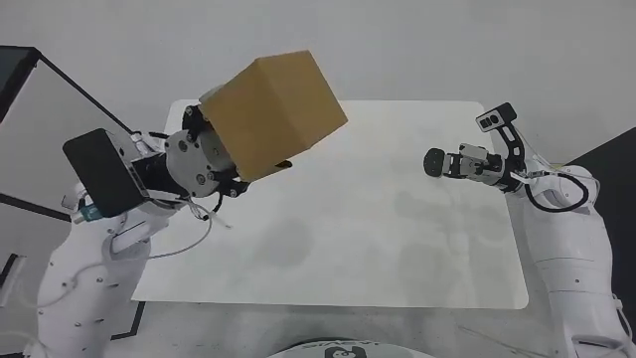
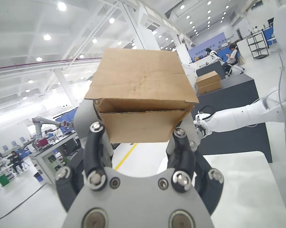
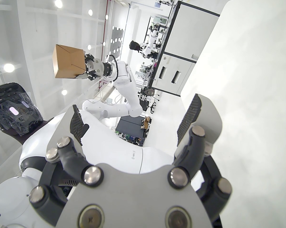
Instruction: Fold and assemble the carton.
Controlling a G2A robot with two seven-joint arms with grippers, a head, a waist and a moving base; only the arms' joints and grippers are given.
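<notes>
Your left gripper is closed on the carton: its two fingers press on opposite side walls, at the end of the carton nearest to the wrist. The carton is lifted off the table and stands out from the gripper, tilted. At the gripped end one flap hangs over another with a narrow gap between them; what is inside the carton you cannot tell. The end away from the gripper is closed by folded flaps. Your right gripper has its jaws spread wide, the ribbed pads facing each other. The carton is well apart from it, across the table, on the side toward which its fingers point.
</notes>
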